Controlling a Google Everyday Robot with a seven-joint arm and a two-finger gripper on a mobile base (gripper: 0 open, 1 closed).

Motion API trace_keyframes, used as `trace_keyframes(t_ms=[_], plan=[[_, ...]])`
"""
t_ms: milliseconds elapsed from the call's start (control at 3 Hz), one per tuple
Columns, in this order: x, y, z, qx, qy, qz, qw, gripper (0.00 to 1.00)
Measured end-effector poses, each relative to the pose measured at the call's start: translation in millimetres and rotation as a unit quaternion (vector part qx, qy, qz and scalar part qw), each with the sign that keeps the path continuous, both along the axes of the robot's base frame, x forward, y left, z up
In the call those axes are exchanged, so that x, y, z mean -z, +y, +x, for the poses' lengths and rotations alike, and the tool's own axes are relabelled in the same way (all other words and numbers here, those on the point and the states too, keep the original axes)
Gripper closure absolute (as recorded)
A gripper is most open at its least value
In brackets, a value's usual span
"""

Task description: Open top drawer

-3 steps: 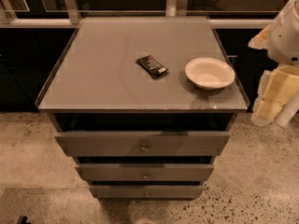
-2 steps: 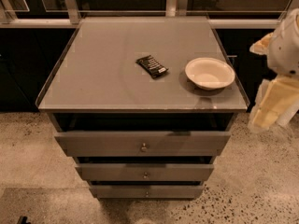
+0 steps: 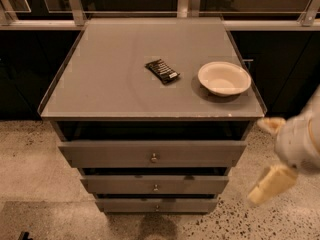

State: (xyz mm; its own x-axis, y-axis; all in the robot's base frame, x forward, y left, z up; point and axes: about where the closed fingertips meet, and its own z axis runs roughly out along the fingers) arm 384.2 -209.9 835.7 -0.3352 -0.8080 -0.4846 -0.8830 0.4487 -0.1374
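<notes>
The gripper (image 3: 261, 160), blurred and cut by the right edge, has jaws wide, empty. It hangs apart from the top drawer (image 3: 110, 154).

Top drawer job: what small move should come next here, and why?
Probably swing the gripper across toward the knob of the top drawer. The gripper hangs off the right side of the cabinet, about level with that drawer but well clear of it, touching nothing.
</notes>
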Motion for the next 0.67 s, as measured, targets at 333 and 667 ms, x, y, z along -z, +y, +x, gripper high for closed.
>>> trace_keyframes(t_ms=[333,667], plan=[[25.5,-5.5,-13.5,0.043,0.006,0.039,0.9983,0.19],[24.7,-4.9,-13.3,0.043,0.005,0.038,0.9983,0.42]])
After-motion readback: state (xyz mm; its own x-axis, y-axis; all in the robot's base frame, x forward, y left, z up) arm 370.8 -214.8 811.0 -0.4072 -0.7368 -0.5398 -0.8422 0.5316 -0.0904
